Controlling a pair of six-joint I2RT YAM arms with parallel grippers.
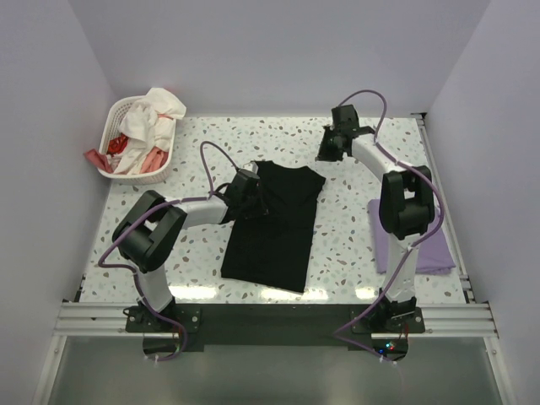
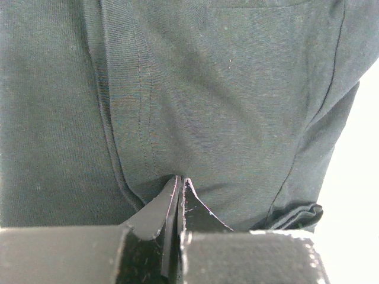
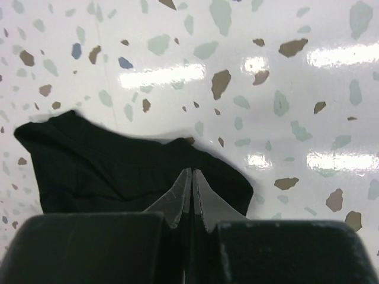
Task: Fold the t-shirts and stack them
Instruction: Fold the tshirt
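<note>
While the black tee (image 1: 274, 232) lies in the middle of the desk (image 1: 350, 245) as a long narrow panel, collar end far and hem toward the near edge, the step in hand looks to be the crosswise fold. That fold would shorten it to a rectangle like the lavender tee (image 1: 432, 251), which sits folded at the desk's right side, partly under the right arm (image 1: 405, 211). The left gripper (image 2: 180, 181) is closed, its tips pressed together against the cloth at the shirt's left side near the far end; I cannot tell whether a pinch of fabric sits between them. The right gripper (image 3: 190, 173) is closed too and seems to hold nothing, poised just beyond the far right end, where a sleeve corner (image 3: 106, 171) juts out untidily. To fold well, I judge that the sleeve corner should be tucked in first. Both grippers should then take the far corners level with each other, catching every layer, lift only enough to clear the cloth, and carry the edge toward the hem together so it lands square. Uneven pulls would likely skew the panel or drag it across the glossy surface.
</note>
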